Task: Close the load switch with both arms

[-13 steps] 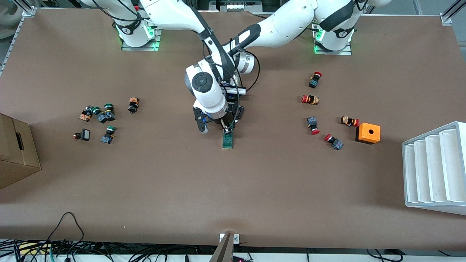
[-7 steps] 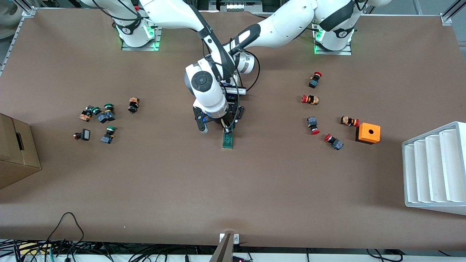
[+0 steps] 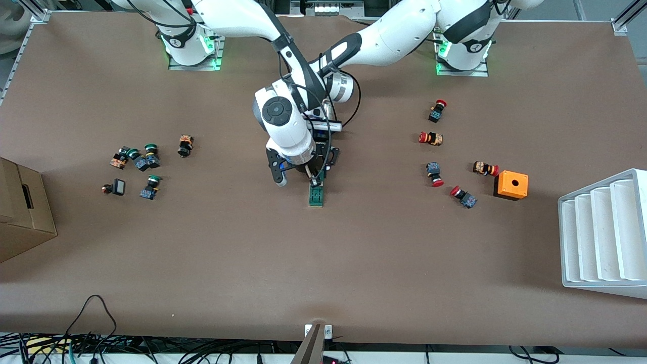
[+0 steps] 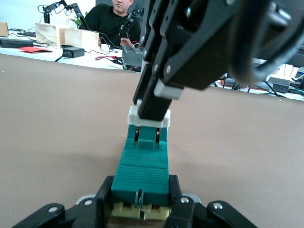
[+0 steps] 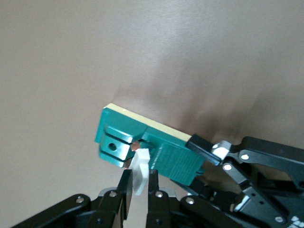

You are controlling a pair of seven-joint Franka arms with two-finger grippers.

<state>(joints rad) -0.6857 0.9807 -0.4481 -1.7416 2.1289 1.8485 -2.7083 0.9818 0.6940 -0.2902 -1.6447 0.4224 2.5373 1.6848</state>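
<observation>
The load switch [image 3: 316, 195], a narrow dark-green block, lies flat at the table's middle. My left gripper [image 4: 140, 190] is shut on the block's end [image 4: 142, 173] farther from the front camera, one finger on each side. In the front view that gripper [image 3: 324, 167] is mostly hidden under the right arm's hand. My right gripper [image 5: 139, 189] comes down over the switch [image 5: 161, 152] and is shut on its white handle [image 5: 139, 175], which stands tilted up from the block. The left wrist view shows the handle [image 4: 149, 117] pinched by the right fingers [image 4: 154, 97]. Both arms meet over the switch.
Several red-capped push buttons [image 3: 434, 174] and an orange box with a hole [image 3: 511, 184] lie toward the left arm's end, with a white ribbed rack [image 3: 604, 235] at that edge. Green-capped buttons [image 3: 144, 162] and a cardboard box [image 3: 22, 210] are toward the right arm's end.
The right gripper's fingers have closed onto the white handle, and its hand has shifted slightly toward the robots' bases. The left gripper and the switch have stayed put.
</observation>
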